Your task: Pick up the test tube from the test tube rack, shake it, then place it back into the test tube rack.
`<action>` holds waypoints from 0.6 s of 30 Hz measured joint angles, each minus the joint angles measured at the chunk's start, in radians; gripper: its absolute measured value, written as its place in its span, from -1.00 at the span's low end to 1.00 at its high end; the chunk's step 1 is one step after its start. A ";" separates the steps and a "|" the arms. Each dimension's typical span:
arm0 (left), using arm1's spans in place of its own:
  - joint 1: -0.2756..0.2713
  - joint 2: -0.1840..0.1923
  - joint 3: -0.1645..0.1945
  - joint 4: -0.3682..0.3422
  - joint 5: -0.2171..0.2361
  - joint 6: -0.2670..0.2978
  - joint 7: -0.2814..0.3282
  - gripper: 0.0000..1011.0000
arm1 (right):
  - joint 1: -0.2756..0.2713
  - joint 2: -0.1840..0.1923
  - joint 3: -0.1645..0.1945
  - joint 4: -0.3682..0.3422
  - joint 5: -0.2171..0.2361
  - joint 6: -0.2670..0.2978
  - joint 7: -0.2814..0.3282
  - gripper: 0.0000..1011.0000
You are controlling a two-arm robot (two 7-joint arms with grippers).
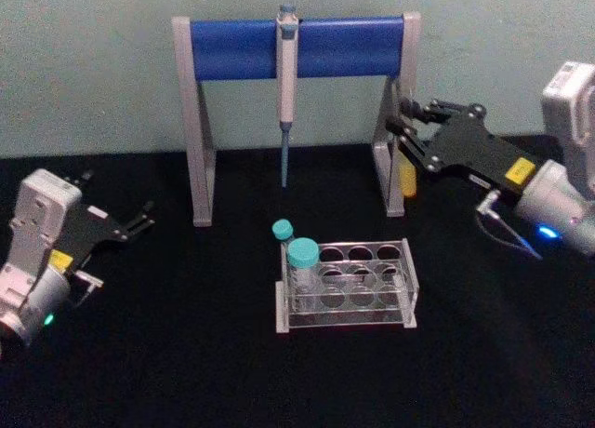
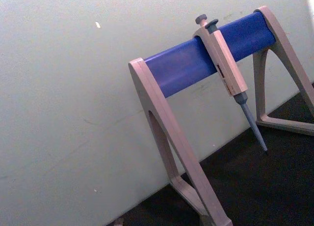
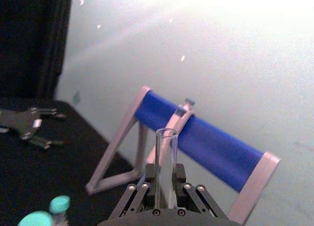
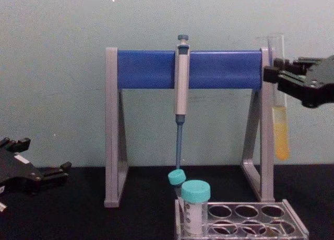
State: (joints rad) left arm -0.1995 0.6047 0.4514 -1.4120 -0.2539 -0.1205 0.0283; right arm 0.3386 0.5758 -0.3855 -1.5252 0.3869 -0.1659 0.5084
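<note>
The left gripper (image 1: 121, 205) is flat black metal with a yellow sticker (image 1: 60, 259). Its wrist (image 1: 37, 225) is silver-grey and boxy, with a green light (image 1: 48, 318). The right gripper (image 1: 403, 130) is black too, with a yellow sticker (image 1: 519, 170), a grey wrist (image 1: 558, 203), a blue light (image 1: 544, 231) and a thin cable (image 1: 507, 228). Small silver screws (image 3: 145, 185) sit in a row on its black bars

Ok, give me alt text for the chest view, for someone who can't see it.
The right tool holds the test tube upright in the air, yellow liquid in its lower part, beside the right leg of the blue-and-grey pipette stand. Below, the test tube rack holds two teal-capped tubes; the left tool is parked low at left.
</note>
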 joint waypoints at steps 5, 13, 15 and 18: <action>0.000 0.000 0.000 0.000 0.000 0.000 0.000 0.98 | 0.005 -0.086 0.011 0.050 -0.018 -0.068 -0.045 -0.55; 0.000 0.000 0.000 0.000 0.000 0.000 0.000 0.98 | 0.022 -0.158 0.033 0.111 0.140 -0.045 0.069 -0.55; 0.000 0.000 0.000 0.000 0.000 0.000 0.000 0.98 | 0.026 -0.164 0.037 0.123 0.196 -0.017 0.116 -0.55; 0.000 0.000 0.000 0.000 0.000 0.000 0.000 0.98 | 0.033 -0.159 0.038 0.136 0.274 0.035 0.183 -0.55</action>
State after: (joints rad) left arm -0.1995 0.6047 0.4514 -1.4120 -0.2539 -0.1205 0.0283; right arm 0.3719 0.4166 -0.3474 -1.3887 0.6610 -0.1311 0.6909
